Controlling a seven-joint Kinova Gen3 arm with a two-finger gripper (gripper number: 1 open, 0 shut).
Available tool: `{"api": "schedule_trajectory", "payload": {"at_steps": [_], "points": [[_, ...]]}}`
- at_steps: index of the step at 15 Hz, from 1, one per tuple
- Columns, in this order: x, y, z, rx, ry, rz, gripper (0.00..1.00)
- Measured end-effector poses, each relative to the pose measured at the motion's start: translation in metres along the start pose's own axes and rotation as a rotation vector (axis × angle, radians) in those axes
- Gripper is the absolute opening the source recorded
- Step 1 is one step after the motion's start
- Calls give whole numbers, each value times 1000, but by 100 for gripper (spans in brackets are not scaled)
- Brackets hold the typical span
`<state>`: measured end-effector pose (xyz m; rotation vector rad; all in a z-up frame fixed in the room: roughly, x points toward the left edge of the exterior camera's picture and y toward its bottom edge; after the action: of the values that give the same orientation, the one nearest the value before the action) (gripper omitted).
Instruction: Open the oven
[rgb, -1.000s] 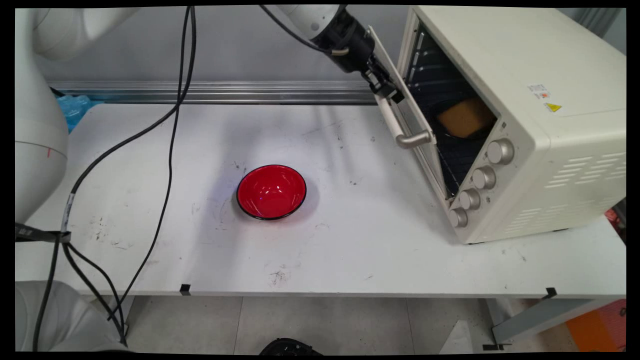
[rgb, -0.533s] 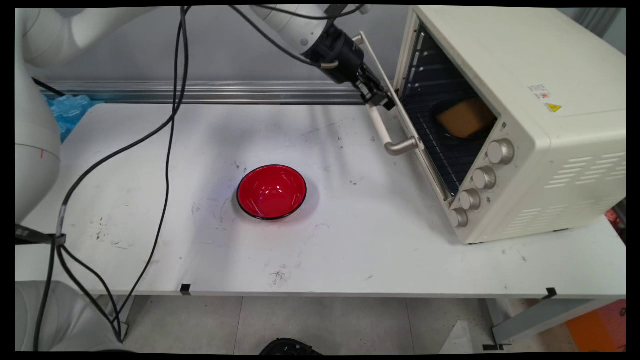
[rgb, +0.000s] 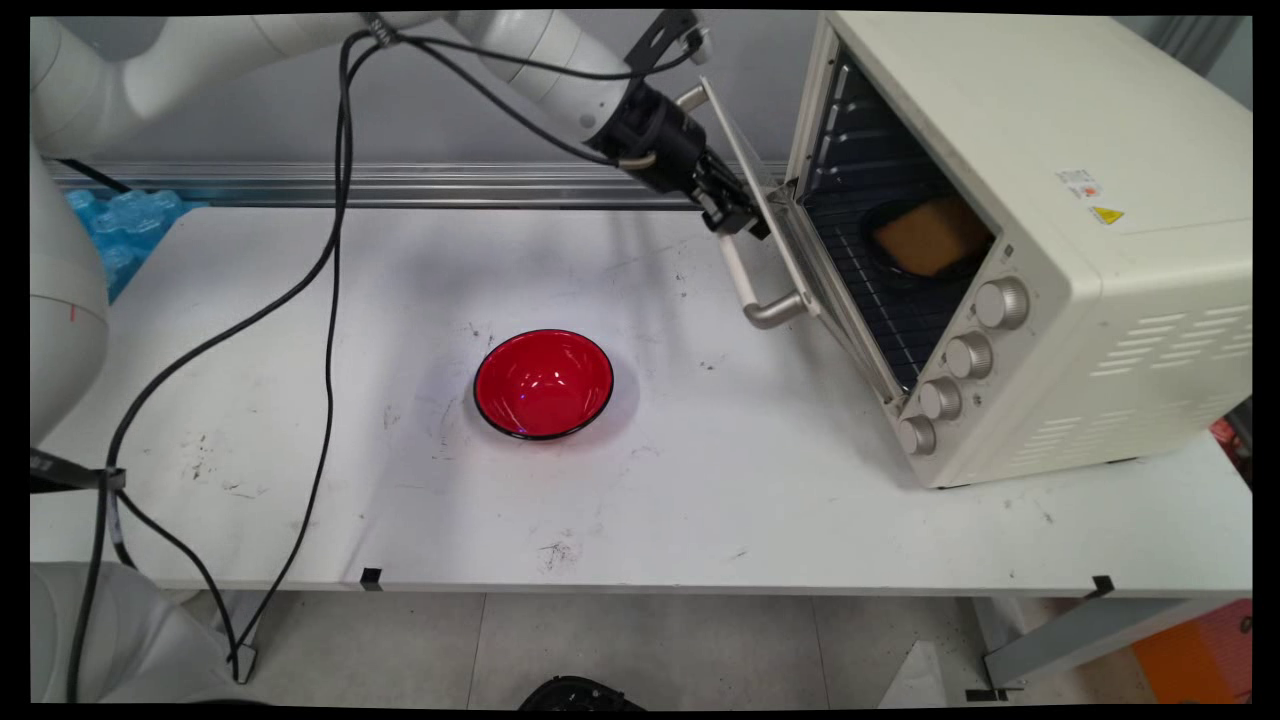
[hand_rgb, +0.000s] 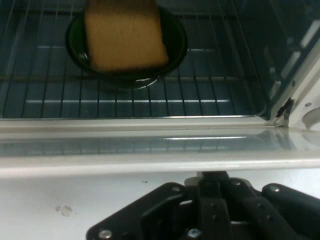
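A cream toaster oven (rgb: 1050, 230) with silver knobs (rgb: 1001, 302) and a dark interior holds a tan sponge-like block (rgb: 930, 235) in a black dish (hand_rgb: 172, 47). A glossy red bowl (rgb: 543, 384) with a black rim sits on the scuffed white worktop (rgb: 700, 480). The gripper (rgb: 742, 215) is black.

The oven (rgb: 1040, 240) fills the desk's (rgb: 700, 500) right side. Its door (rgb: 770, 215) hangs partly open, slanting out over the desk with the handle (rgb: 750, 285) on its outer face; it bars the way into the cavity from the left. Inside, a dark dish (hand_rgb: 127, 47) carrying a brown slab (hand_rgb: 125, 35) sits on the wire rack (hand_rgb: 135, 95). A red bowl (rgb: 543, 384) stands mid-desk, with bare surface all around it. Black cables (rgb: 330, 300) drape across the left side.
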<state>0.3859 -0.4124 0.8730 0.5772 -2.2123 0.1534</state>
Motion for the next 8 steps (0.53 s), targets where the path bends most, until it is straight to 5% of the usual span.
{"api": "schedule_trajectory", "payload": {"at_steps": [8], "points": [[-33, -3, 6, 7, 19, 20, 0]]}}
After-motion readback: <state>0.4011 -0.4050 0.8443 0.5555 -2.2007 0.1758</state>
